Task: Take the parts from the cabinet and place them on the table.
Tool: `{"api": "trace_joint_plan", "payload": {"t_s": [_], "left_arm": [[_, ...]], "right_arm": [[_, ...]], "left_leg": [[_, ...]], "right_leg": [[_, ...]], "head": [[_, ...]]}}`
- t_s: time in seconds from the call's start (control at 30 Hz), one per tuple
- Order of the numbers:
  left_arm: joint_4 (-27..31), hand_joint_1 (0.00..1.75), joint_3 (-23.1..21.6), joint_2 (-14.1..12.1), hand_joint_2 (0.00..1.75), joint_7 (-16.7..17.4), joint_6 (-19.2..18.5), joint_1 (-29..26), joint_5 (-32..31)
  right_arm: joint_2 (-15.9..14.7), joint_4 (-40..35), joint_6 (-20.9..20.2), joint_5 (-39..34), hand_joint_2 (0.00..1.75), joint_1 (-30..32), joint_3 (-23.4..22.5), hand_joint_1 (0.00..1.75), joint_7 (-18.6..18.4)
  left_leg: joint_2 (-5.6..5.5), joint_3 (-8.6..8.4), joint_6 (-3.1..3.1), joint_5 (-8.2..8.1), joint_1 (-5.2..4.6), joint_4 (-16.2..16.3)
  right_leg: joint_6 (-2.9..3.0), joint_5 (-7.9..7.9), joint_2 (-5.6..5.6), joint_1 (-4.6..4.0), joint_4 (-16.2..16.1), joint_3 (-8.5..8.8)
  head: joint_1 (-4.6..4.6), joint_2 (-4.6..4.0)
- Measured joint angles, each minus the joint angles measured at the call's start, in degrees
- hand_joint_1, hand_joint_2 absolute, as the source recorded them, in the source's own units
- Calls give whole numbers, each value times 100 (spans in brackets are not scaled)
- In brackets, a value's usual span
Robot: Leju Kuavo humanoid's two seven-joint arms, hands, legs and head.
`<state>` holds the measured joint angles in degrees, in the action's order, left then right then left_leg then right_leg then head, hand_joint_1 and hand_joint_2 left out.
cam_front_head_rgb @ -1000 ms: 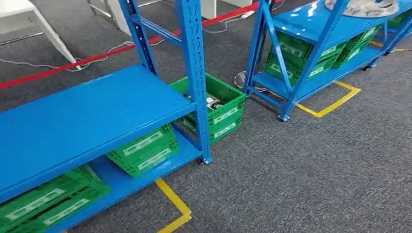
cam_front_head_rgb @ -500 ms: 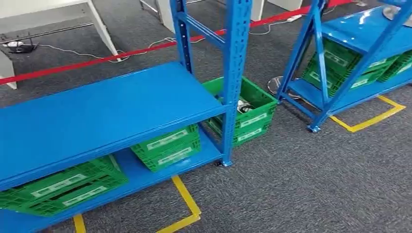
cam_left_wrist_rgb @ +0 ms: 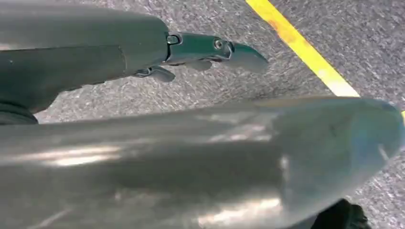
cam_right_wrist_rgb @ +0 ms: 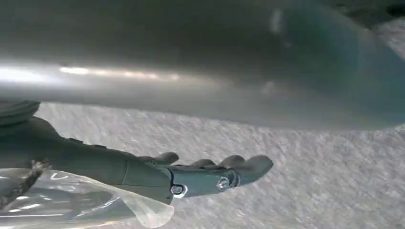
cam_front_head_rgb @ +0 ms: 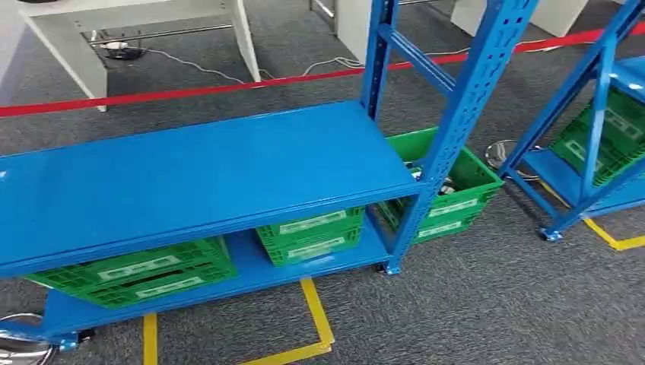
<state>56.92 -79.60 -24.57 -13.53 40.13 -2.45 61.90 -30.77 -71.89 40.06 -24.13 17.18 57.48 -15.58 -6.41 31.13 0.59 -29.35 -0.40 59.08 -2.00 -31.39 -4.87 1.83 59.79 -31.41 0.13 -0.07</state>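
Fingers (cam_right_wrist_rgb: 210, 174) of the right hand (cam_right_wrist_rgb: 119, 171) lie beside a clear plastic bag (cam_right_wrist_rgb: 71, 200); grip unclear.

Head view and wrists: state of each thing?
Rack shelf: bare.
Shelved crates: stacked.
Floor crate: open top, items inside.
Left hand: fingers straight, holding nothing.
Right hand: fingers straight, clear bag against it; grip unclear.

You see a blue shelving rack (cam_front_head_rgb: 205, 171), green crates (cam_front_head_rgb: 310, 234) with white labels, yellow floor tape (cam_front_head_rgb: 318, 319), grey carpet (cam_front_head_rgb: 487, 304), red barrier tape (cam_front_head_rgb: 182, 91).
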Motion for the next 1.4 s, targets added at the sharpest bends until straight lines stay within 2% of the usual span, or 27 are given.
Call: {"api": "trace_joint_plan", "payload": {"t_s": [0.07, 0.1, 0.13, 0.17, 0.23, 0.3, 0.33, 0.4, 0.43, 0.47, 0.6, 0.67, 0.7, 0.77, 0.8, 0.83, 0.9, 0.93, 0.97, 1.1, 1.13, 1.17, 1.2, 1.27, 1.3, 1.33, 1.4], "left_arm": [[-2, 0, -9, -7, 0, -2, 0, -6, 42], [-2, 0, -17, -26, 0, -2, 2, -8, 48], [0, 0, -24, -22, 0, -4, 4, -13, 46], [-2, 0, -28, -33, 0, -4, 7, -3, 48], [-2, 0, -26, -33, 0, -6, 7, 26, 46], [-2, 0, -28, -26, 0, -35, 7, 28, 48], [-2, 0, -35, -18, 0, -46, 7, 10, 52], [-2, 0, -46, -9, 0, -100, 7, -10, 114], [-4, 0, -46, -9, 0, -127, 7, -8, 136], [-13, 0, -48, -4, 0, -155, 7, 23, 170], [-22, 0, -52, 2, 0, -190, 4, 15, 210], [-22, 0, -61, 13, 0, -197, 4, 6, 212], [-24, 0, -66, 18, 0, -199, 4, 27, 210], [-26, 0, -74, 35, 0, -201, 0, 51, 210], [-28, 0, -76, 42, 0, -201, -2, 52, 210], [-28, 0, -83, 50, 0, -201, -2, 48, 210], [-28, 0, -94, 55, 0, -203, -4, 43, 212], [-28, 0, -98, 57, 0, -201, -4, 42, 212], [-31, 0, -105, 57, 0, -201, -4, 42, 212], [-39, 0, -125, 46, 0, -203, -2, 35, 214], [-42, 0, -125, 37, 0, -203, -2, 34, 214], [-42, 0, -127, 42, 0, -205, -4, 36, 212], [-42, 0, -127, 44, 0, -205, -2, 45, 216], [-44, 0, -125, 50, 0, -208, -4, 60, 214], [-44, 0, -125, 52, 0, -208, -4, 61, 214], [-44, 0, -127, 52, 0, -206, -4, 57, 214], [-46, 0, -131, 52, 0, -206, -4, 27, 214]], "right_arm": [[0, 2, 0, -2, 0, -6, -2, 0, -2], [2, 0, 0, -2, 0, -16, -2, 0, -2], [0, 0, 0, 0, 0, -13, -2, 0, 0], [0, 0, 0, 0, 0, -3, -4, 0, 0], [0, 0, 0, -4, 0, 27, -2, 0, 5], [0, 0, 0, -2, 0, 28, -4, 0, 4], [0, 0, 0, -2, 0, 25, -7, 0, 6], [0, 0, 0, 4, 0, 21, -5, 0, 5], [0, 0, 0, 4, 0, 29, -7, 0, 4], [0, -2, 0, 11, 0, 41, -6, 0, 2], [0, -2, 0, 20, 0, 0, -15, 0, -9], [0, -7, 0, 33, 0, -2, -20, 0, -4], [-2, -7, 0, 31, 0, -1, -22, 0, -2], [-2, 0, 0, 13, 0, 15, -22, 0, -17], [-2, 0, 0, 15, 0, 14, -18, 0, -15], [0, 0, 0, 15, 0, 20, -11, 0, -15], [-2, 0, 0, 15, 0, 25, -11, 0, -15], [-2, 0, 0, 17, 0, 31, -13, 0, -13], [0, 0, 0, 15, 0, 30, -13, 0, -13], [-2, -2, 2, 20, 0, 23, -20, 0, -13], [0, -4, 0, 20, 0, 21, -17, 0, -11], [-2, -4, 2, 22, 0, 28, -20, 0, -9], [-2, -4, 0, 31, 0, 28, -20, 0, -4], [-2, -4, 0, 24, 0, 63, -22, 0, -9], [-2, -4, 0, 24, 0, 77, -24, 0, -9], [-2, -4, 0, 24, 0, 85, -24, 0, -9], [-2, -4, 0, 26, 0, 84, -22, 0, -9]], "left_leg": [[-140, 26, -64, 42, 31, -9], [-170, 37, -88, 13, 26, 9], [176, 64, -124, -52, -5, 108], [418, 204, -165, -203, -4, 389], [578, 682, -214, -577, 31, 1286], [595, 976, -225, -619, 60, 1771], [600, 922, -220, -444, 63, 1642], [673, 515, -162, 119, 52, 751], [915, 280, -102, 308, 15, 262], [1213, 206, -71, 157, -71, 131], [927, 223, 53, 177, -76, 8], [827, 147, 131, 241, -12, -83], [753, 154, 151, 241, -12, -85], [589, 148, 171, 227, -19, -83], [509, 136, 177, 218, -21, -81], [419, 113, 173, 202, -21, -79], [252, 41, 140, 160, -16, -72], [180, 10, 112, 134, -11, -62], [120, 24, 74, 106, -22, -42], [-108, 63, -28, 124, -7, -50], [-36, 60, -52, 80, -14, -1], [314, 144, -103, -64, -42, 204], [460, 306, -144, -253, -23, 535], [574, 776, -193, -641, 23, 1454], [584, 925, -207, -691, 42, 1728], [590, 936, -213, -589, 58, 1720], [643, 595, -184, -85, 61, 991]], "right_leg": [[47, 5, 120, -35, -1, 34], [77, 22, 200, 15, -34, 55], [104, 18, 276, 11, -50, 85], [138, -1, 355, 5, -62, 107], [177, -32, 537, -9, -61, 124], [181, -77, 704, -16, -61, 159], [178, -102, 774, -19, -61, 177], [171, -167, 920, -22, -66, 235], [161, -202, 985, -26, -74, 283], [130, -241, 1053, -58, -75, 321], [21, -275, 1347, -91, -192, 508], [5, -507, 807, -65, 67, 370], [11, -706, 618, -67, 463, 158], [0, -1039, 497, -67, 1390, -389], [-3, -1020, 493, -70, 1593, -566], [-5, -829, 494, -69, 1512, -613], [2, -191, 443, -60, 691, -351], [7, 109, 286, -46, 164, -153], [10, 101, 5, -28, 10, -84], [140, 140, 261, -55, -54, -12], [173, 155, 344, -15, -85, 11], [218, 134, 410, -17, -94, 36], [237, 122, 475, -21, -94, 46], [253, 90, 640, -29, -93, 62], [253, 73, 719, -32, -93, 72], [250, 52, 797, -33, -93, 95], [231, 3, 932, -37, -93, 168]], "head": [[-4, 0], [0, 0], [-26, 0], [-79, 0], [-76, 0], [-72, 0], [-72, 0], [-74, 0], [-72, 0], [-70, 0], [-96, 0], [-57, 0], [-30, 0], [-26, 0], [-33, 0], [-31, 0], [-28, 0], [-28, 0], [-28, 0], [-20, 0], [-17, 0], [-72, 0], [-98, 0], [-94, 0], [-94, 0], [-94, 0], [-96, 0]]}}
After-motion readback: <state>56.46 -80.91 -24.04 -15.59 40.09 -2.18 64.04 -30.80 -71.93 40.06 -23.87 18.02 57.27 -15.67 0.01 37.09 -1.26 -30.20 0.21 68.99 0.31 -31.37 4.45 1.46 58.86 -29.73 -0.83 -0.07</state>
